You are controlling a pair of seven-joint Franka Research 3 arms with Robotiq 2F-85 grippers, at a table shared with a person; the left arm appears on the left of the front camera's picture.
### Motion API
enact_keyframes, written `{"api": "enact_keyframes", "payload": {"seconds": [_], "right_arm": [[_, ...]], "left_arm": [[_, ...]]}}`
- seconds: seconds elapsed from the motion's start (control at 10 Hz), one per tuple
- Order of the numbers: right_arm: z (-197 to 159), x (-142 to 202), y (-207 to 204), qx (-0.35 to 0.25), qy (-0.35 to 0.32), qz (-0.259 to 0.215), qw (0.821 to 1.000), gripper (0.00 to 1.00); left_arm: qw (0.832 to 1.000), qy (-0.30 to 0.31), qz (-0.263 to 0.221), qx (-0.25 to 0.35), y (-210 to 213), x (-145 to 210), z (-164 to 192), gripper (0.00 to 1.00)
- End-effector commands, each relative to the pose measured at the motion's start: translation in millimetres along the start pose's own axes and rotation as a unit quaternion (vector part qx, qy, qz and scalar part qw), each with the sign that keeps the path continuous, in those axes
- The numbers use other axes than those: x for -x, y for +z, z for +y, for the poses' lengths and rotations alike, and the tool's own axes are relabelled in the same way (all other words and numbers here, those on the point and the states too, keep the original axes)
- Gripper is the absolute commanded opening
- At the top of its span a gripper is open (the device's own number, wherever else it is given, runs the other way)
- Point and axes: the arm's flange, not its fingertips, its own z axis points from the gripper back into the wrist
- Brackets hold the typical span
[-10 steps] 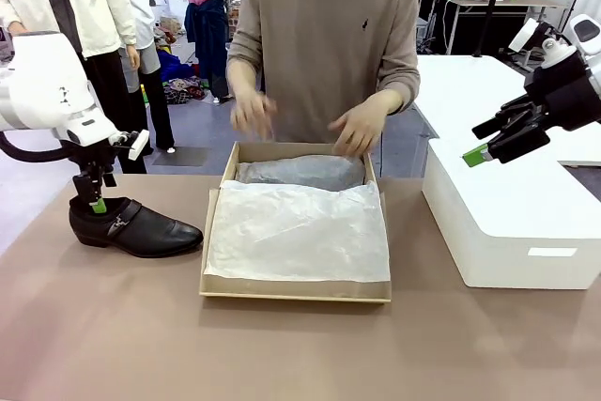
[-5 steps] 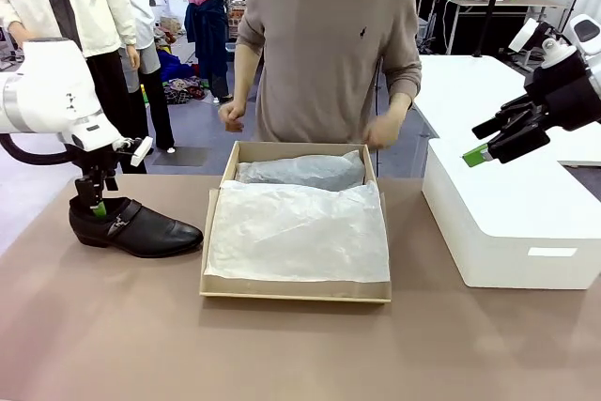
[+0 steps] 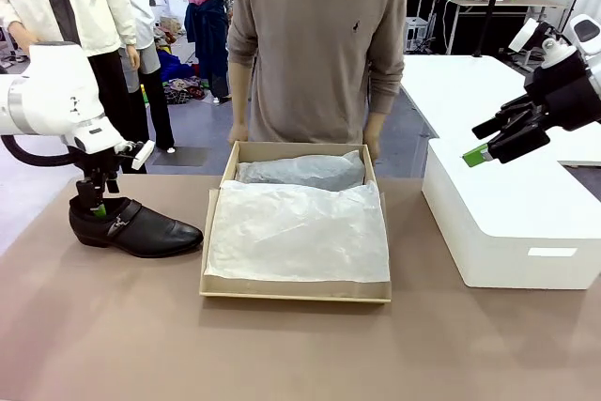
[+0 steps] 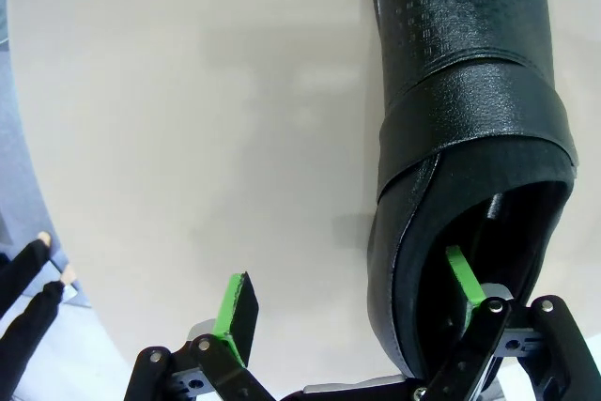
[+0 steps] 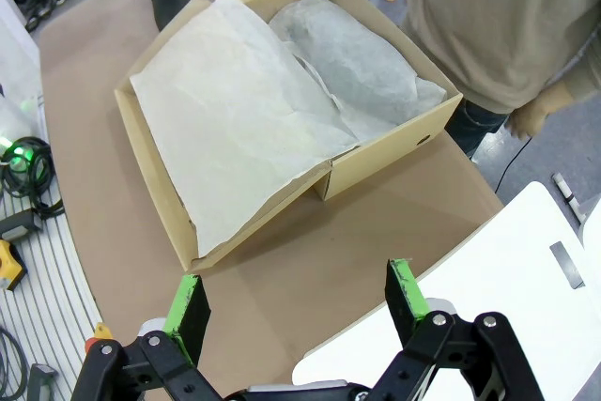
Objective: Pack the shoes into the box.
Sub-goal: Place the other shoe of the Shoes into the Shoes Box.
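One black shoe (image 3: 141,227) lies on the bench (image 3: 282,354), just left of the open box (image 3: 291,290). The left hand (image 3: 98,206), jaws wide, straddles the heel rim, one finger inside the opening. The right hand (image 3: 477,142) hangs wide and empty above the white block (image 3: 507,223).

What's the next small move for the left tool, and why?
Probably close the left tool on the heel wall of the shoe. Its jaws stand open and straddle that wall: one finger is inside the opening, the other outside over the table. The shoe rests on the table beside the open box, so a grip comes before any lift.
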Motion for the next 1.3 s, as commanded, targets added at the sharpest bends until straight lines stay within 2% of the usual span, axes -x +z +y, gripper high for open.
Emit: {"api": "enact_keyframes", "payload": {"seconds": [0.0, 0.3, 0.4, 0.8, 0.9, 1.2], "right_arm": [[-3.5, 0.6, -1.3, -0.007, 0.010, -0.017, 1.000, 1.00], [-3.5, 0.6, -1.3, -0.007, 0.010, -0.017, 1.000, 1.00], [-3.5, 0.6, -1.3, -0.007, 0.010, -0.017, 1.000, 1.00], [-3.5, 0.6, -1.3, -0.007, 0.010, -0.017, 1.000, 1.00], [-3.5, 0.6, -1.3, -0.007, 0.010, -0.017, 1.000, 1.00], [-3.5, 0.6, -1.3, -0.007, 0.010, -0.017, 1.000, 1.00]], "left_arm": [[1.000, -0.010, -0.008, 0.006, 0.1, 2.9, 3.4, 1.00], [1.000, -0.019, -0.013, 0.017, -3.0, 1.7, 4.0, 1.00], [1.000, -0.019, -0.017, 0.017, -5.0, 1.2, 3.9, 0.86], [0.999, -0.017, -0.029, 0.030, -5.4, 2.3, 4.3, 0.07], [0.999, -0.016, -0.036, 0.034, -5.9, 2.5, 4.3, 0.00], [0.998, -0.015, -0.045, 0.043, -6.1, 2.8, 4.2, 0.00]]}}
